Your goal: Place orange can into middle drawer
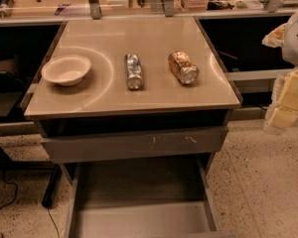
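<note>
The orange can point(183, 67) lies on its side on the cabinet top point(139, 95), right of centre, with its shiny silver end toward me. The middle drawer point(139, 222) is pulled open below, and its smooth grey floor is bare. My gripper point(280, 114) hangs at the right edge of the view, off the cabinet's right front corner. It is well to the right of the orange can, higher than the top, and holds nothing that I can see.
A slimmer silver-blue can point(133, 71) lies on its side left of the orange can. A white bowl point(66, 69) stands at the left of the top. A closed grey drawer front with orange scratches point(134, 144) sits above the open drawer. A cluttered shelf runs behind.
</note>
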Available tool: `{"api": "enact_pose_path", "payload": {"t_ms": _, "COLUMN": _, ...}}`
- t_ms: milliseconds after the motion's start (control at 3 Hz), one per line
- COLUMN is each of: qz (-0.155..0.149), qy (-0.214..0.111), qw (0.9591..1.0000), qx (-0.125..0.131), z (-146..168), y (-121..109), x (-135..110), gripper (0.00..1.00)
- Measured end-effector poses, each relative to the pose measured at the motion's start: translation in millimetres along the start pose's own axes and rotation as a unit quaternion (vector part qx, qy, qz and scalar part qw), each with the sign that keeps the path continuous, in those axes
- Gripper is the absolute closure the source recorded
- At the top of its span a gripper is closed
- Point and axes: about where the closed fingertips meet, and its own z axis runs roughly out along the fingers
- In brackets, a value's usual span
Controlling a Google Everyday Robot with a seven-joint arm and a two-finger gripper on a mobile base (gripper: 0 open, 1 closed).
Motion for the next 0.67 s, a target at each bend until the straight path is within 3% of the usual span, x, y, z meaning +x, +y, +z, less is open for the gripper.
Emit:
{"api": "enact_pose_path", "payload": {"t_ms": 333, "qz": 0.002, "qy": -0.002, "qw": 1.0000, "qx": 0.002, "z": -0.7, "y": -0.6, "x": -1.1, "gripper": 0.00}}
{"api": "enact_pose_path", "payload": {"t_ms": 667, "qz": 0.041, "qy": -0.006, "qw": 0.9991, "qx": -0.014, "z": 10.3, "y": -11.7, "x": -9.9, "gripper": 0.00}}
